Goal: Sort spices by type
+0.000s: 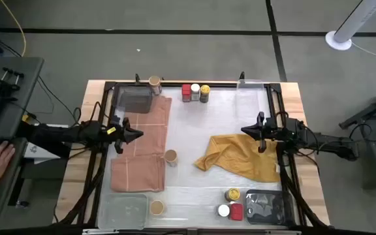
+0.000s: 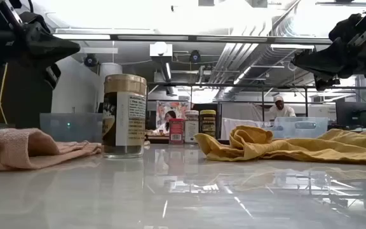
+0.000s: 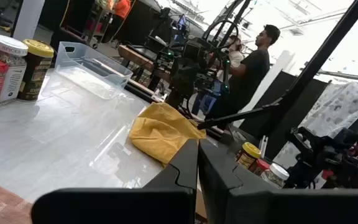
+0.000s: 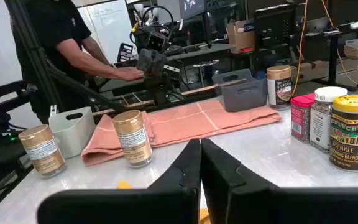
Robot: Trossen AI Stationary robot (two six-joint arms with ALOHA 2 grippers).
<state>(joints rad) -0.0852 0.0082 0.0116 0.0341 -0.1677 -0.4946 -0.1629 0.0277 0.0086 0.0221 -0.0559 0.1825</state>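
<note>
Both claws hang closed and empty above the white tabletop: left claw at nine o'clock, right claw at three. A tan-lidded cylindrical spice jar stands near centre, others around the edges.

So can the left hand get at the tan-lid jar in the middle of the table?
Probably yes. The left hand hovers above the pink cloth, and the jar stands alone on bare tabletop nearby, with nothing between them.

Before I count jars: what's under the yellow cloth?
Only bare table shows around the yellow cloth. It lies crumpled, so a jar beneath it cannot be ruled out.
</note>
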